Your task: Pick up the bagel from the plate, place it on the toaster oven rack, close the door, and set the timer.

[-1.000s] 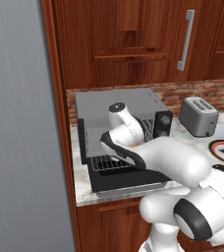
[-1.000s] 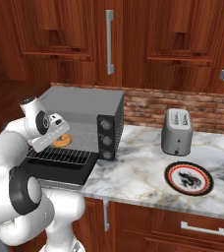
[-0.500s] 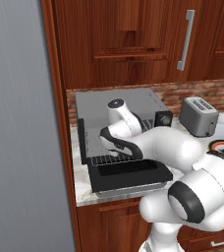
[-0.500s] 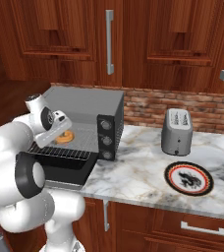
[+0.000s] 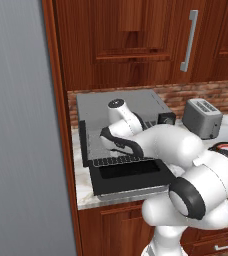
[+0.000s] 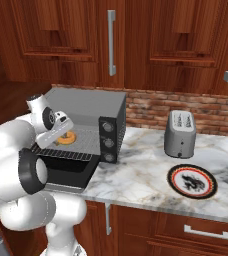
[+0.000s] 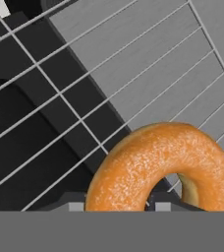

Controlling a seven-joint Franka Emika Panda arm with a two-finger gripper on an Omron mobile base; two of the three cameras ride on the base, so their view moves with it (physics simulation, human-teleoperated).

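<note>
Looking at the toaster oven (image 6: 88, 107), you see its door (image 6: 66, 172) dropped flat and open toward you, and the toaster oven rack (image 6: 73, 142) mostly inside the oven, with only its front edge sticking out over the door. The bagel (image 6: 65, 138) lies on that rack, toward the oven's left half as the right base view gives it. In the hand view the bagel (image 7: 160, 170) sits close at the bottom with the rack's wires (image 7: 74, 106) running beneath it and the oven's grey floor beyond. Your pincer (image 6: 61, 134) sits right above the bagel at the oven's opening, its white hand angled down onto the rack; in the left base view the hand (image 5: 123, 142) reaches in over the front of the oven (image 5: 121, 105). You cannot tell from these views whether the pincer's fingers hold the bagel or stand clear of it, since the tips are hidden low in the hand view. To the right of the oven on the marble desk (image 6: 146, 175) stands the silver toaster (image 6: 181, 134), and nearer the desk's front edge, further right of the oven, lies the plate (image 6: 191, 181), with nothing on it.
</note>
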